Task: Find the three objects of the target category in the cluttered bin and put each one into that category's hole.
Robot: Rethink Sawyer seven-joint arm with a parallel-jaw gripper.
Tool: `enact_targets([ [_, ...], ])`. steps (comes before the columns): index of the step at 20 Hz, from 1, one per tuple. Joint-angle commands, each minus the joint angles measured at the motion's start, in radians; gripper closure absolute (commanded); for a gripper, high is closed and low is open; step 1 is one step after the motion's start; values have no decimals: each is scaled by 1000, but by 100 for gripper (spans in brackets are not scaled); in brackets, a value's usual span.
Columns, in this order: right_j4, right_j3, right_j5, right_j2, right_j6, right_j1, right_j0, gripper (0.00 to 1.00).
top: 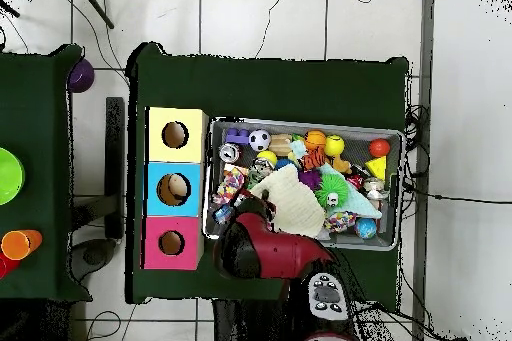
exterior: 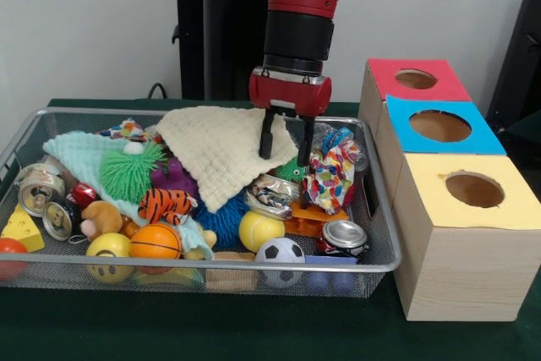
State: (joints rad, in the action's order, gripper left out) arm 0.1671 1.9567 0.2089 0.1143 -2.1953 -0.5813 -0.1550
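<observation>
While the red and black arm (exterior: 287, 6) reaches down over the wire bin (exterior: 372, 264), its tool (exterior: 286, 151) hangs with two dark fingers (exterior: 267, 134) parted fairly wide, gripping nothing; one finger's tip rests on or just above the edge of a cream cloth (exterior: 224, 154), the other drops beside a crumpled, brightly printed wrapper (exterior: 331, 177). Which category is being hunted I cannot tell from where I stand, so the target things are somewhere in that heap and I cannot pick them out.

The bin sits on the green bench (exterior: 254, 327), crammed full. Along its near side lie a soccer ball (exterior: 280, 253), a yellow ball (exterior: 260, 230), an orange basketball (exterior: 155, 242) and a yellow smiley ball (exterior: 110, 251). A crushed can (exterior: 344, 236) lies near the right corner, and two more cans (exterior: 38, 192) sit at the left end beside a yellow cheese wedge (exterior: 24, 230). A green spiky ball (exterior: 131, 171) rests on a pale mint cloth (exterior: 80, 158), with a striped tiger toy (exterior: 165, 205) just below it.

Right beside the bin stand three wooden boxes, each with a round hole on top: yellow box (exterior: 473, 192) nearest, blue box (exterior: 439, 127) in the middle, red box (exterior: 416, 79) farthest. From overhead the arm covers the bin's lower left part, next to the boxes
</observation>
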Motion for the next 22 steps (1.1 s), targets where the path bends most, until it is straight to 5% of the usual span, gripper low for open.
enact_targets([
  [1,-109,-103,-226,120,-74,-31,101,0],
  [20,-207,-176,-232,322,-121,70,275,0],
  [21,-227,-174,-217,342,-135,81,293,100],
  [22,-238,-173,-190,359,-147,91,308,100],
])
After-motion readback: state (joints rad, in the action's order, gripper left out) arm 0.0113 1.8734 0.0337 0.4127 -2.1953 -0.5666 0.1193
